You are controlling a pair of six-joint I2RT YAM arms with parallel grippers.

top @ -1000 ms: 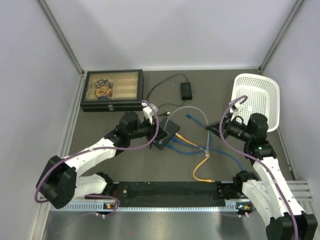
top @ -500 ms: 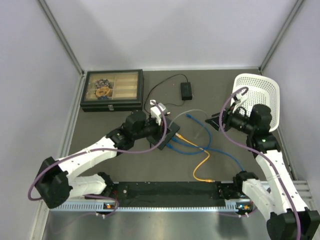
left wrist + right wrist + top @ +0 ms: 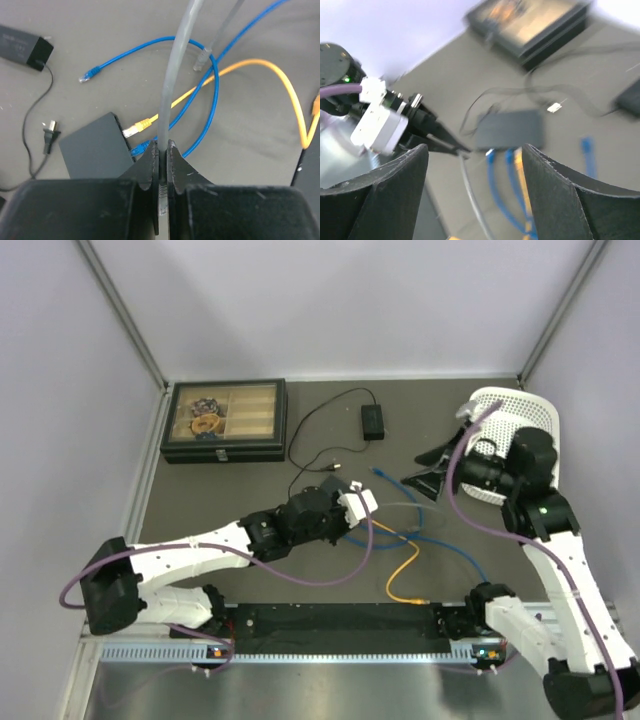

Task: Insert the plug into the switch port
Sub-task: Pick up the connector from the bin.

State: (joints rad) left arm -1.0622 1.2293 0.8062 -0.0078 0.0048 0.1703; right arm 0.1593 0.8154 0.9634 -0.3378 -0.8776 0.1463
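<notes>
a black case (image 3: 224,420) with a clear top sits at the far left corner of the surface (image 3: 200,495), a few of its compartments holding small items. a small black power brick (image 3: 372,421) lies near the far edge, its thin black lead (image 3: 318,420) looping leftward to a pronged end (image 3: 48,136). a white mesh basket (image 3: 500,405) stands tilted at the far right. loose blue cables (image 3: 455,545) and an orange cable (image 3: 405,570) cross mid-surface. a long black strip (image 3: 340,620) runs along the near edge.

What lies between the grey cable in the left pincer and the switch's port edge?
No barrier, but that edge of the flat dark grey plastic switch box is crowded: a yellow plug and a blue plug sit there, cables running beneath the left pincer, shut on the grey cable.
</notes>
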